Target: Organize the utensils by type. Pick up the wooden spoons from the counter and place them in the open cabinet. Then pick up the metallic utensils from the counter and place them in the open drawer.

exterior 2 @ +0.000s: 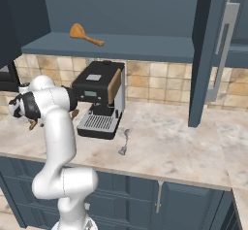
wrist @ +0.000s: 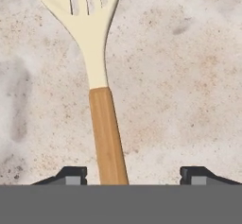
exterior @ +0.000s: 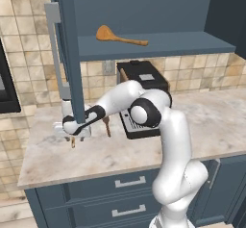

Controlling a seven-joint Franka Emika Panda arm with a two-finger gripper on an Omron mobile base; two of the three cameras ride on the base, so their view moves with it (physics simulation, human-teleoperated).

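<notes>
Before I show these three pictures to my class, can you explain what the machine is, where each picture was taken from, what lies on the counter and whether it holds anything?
The machine is a white robot arm in a simulated kitchen. Two pictures come from cameras behind it, left and right. The third looks along its gripper down at the marble counter. There a spoon with a slotted cream head and brown handle lies between the two dark fingertips, which stand apart on either side of the handle. It isn't clearly gripped yet. A slim metal spoon also lies on the counter, beside a black coffee machine. A large orange wooden spoon already rests in the open cabinet.
</notes>
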